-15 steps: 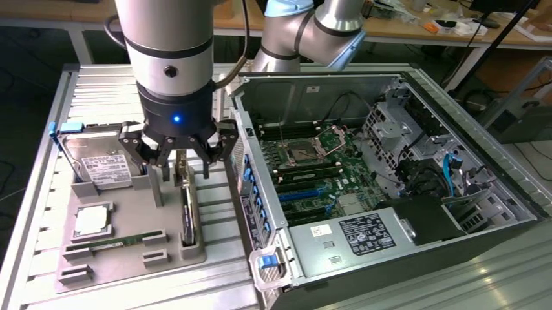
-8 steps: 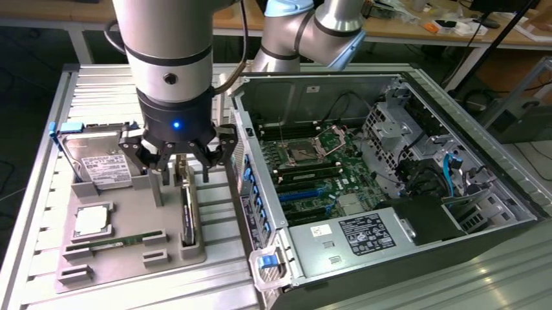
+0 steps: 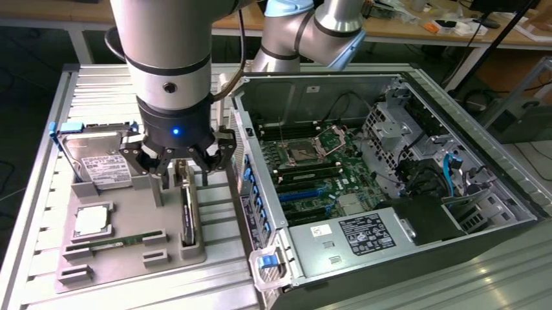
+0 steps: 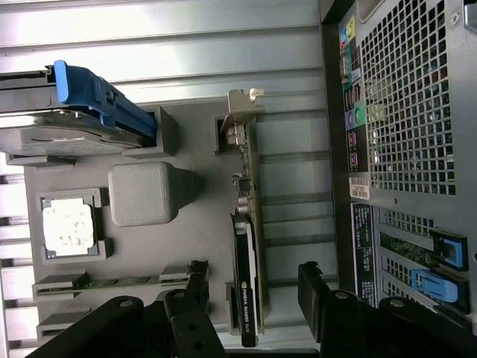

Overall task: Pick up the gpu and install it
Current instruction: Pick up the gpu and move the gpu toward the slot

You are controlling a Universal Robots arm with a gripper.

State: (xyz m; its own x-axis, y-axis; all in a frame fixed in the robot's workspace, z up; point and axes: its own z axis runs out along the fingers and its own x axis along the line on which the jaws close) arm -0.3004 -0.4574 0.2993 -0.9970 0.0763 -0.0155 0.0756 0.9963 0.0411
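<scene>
Here, the gpu (image 4: pixel 250 224), a thin dark card on edge with silver end bracket (image 4: pixel 242 101), beneath the wide-spread gripper (image 3: pixel 185 173).

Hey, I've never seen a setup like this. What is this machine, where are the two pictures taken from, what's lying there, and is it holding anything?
It is a robot arm with a pincer at its end. One picture comes from a camera standing off the arm. The other comes from a camera on its wrist, looking past the pincer. On a grey tray sit computer parts: a hard drive, a processor chip, a memory stick and a gpu standing on edge. On the exterior view's right is an open computer case. The pincer is open astride the gpu and holds nothing.
</scene>
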